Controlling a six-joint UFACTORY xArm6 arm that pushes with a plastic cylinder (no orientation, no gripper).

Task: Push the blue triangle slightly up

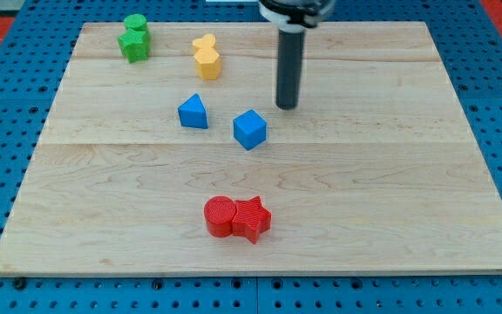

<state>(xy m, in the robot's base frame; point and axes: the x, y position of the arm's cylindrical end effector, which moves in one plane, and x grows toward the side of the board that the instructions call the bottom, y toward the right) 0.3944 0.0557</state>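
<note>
The blue triangle lies on the wooden board, left of centre. A blue cube sits just to its right and a little lower. My tip is on the board up and to the right of the blue cube, about a block's width from it. It is well to the right of the blue triangle and touches no block.
Two green blocks touch each other at the view's top left. Two yellow blocks touch above the blue triangle. A red cylinder and a red star touch near the view's bottom centre.
</note>
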